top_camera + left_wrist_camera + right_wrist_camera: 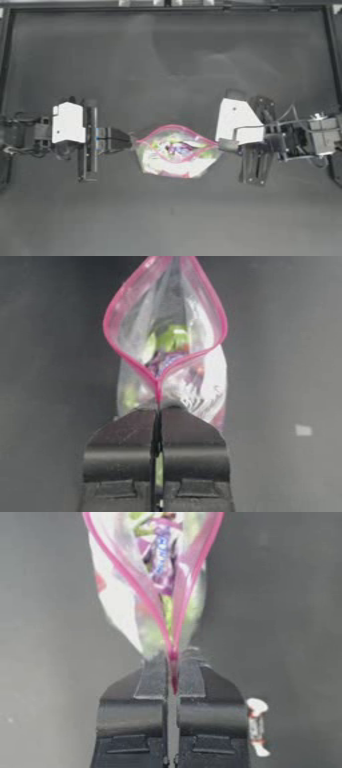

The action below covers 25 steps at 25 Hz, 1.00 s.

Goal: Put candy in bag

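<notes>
Here, left end effector (pixel 131 140) and right end effector (pixel 226 145) each clamped on bag (pixel 176 152) rim corners.

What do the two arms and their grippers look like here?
Both arms are dark, each carrying a white block-shaped housing near the wrist. The left gripper and right gripper have broad black jaws with rounded shoulders. Thin cables and pale fittings run along the right arm.

The bag (pixel 176 151) sits mid-desk (pixel 167 60), its pink-rimmed mouth spread open with colourful sweets showing inside. The left claw (pixel 131 141) meets its left corner, the right claw (pixel 226 145) its right corner.
</notes>
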Each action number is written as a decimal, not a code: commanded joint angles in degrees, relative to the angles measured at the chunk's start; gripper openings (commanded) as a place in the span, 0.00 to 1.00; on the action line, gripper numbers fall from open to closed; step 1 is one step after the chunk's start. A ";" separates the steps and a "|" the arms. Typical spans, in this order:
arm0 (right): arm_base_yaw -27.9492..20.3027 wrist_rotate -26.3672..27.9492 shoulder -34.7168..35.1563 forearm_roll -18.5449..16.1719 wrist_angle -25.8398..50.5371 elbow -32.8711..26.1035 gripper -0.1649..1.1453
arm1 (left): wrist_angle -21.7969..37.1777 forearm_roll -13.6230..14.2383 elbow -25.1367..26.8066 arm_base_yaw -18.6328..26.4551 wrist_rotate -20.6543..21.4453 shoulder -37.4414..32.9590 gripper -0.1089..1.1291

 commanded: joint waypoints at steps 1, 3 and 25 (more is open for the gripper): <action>0.00 0.26 0.35 -0.62 -1.85 -0.35 0.17 | -0.18 0.09 -1.23 -0.18 -0.09 0.70 0.12; 0.09 0.26 1.05 -0.70 -2.46 -0.35 0.17 | -0.18 0.00 -1.32 -0.35 -0.09 1.32 0.12; -0.53 2.29 5.36 -1.85 -5.01 1.76 0.17 | -1.05 0.09 -1.32 -1.14 0.09 5.98 0.12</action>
